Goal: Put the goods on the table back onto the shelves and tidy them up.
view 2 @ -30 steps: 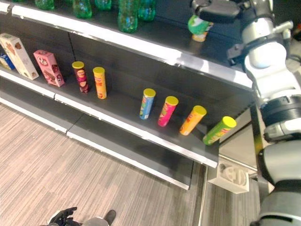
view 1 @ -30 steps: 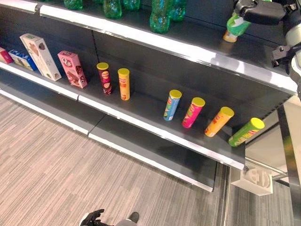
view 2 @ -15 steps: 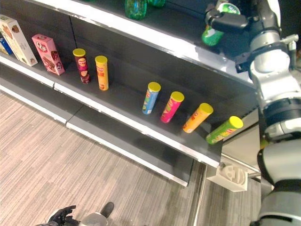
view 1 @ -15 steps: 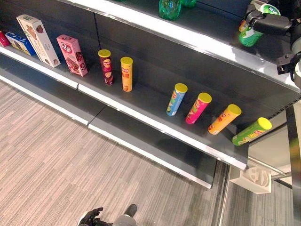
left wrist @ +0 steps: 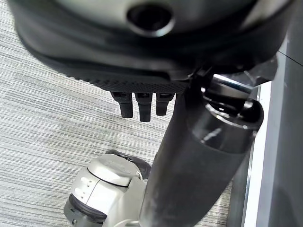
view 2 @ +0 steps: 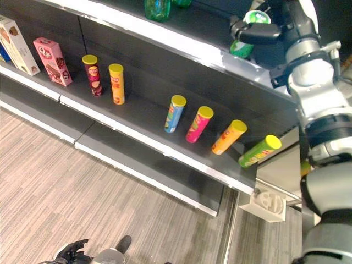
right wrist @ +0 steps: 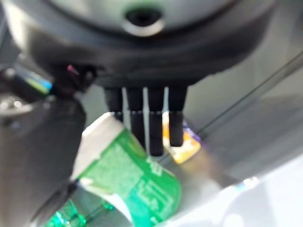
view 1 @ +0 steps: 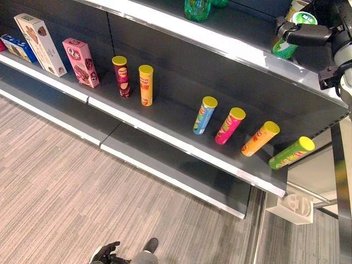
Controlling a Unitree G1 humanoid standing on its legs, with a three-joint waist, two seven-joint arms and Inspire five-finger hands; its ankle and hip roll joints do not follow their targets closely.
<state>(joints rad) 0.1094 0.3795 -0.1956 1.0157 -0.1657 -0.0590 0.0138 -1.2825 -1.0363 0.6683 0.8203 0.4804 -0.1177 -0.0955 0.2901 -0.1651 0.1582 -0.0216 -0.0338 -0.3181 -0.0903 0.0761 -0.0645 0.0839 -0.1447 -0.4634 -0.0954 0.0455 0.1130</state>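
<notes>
We hold a green cup point(view 2: 242, 48) at the upper shelf point(view 1: 231, 47), our right hand point(view 2: 258, 34) with fingers point(right wrist: 149, 127) curled around it, left hand point(view 1: 104, 254) relaxed by the floor point(view 1: 66, 181).

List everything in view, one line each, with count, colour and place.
Green can: one, green and white, over the top shelf, in the right hand.
Chip tubes: six, yellow lids; maroon and yellow ones upright at left, blue, pink, orange and green ones leaning at right, middle shelf.
Boxes: one pink, one white, one blue, middle shelf, far left.
Green bottles: at least two, top shelf.
White bracket: one, floor by the shelf end.
Right hand: fingers curled round the can.
Left hand: low by the floor.
</notes>
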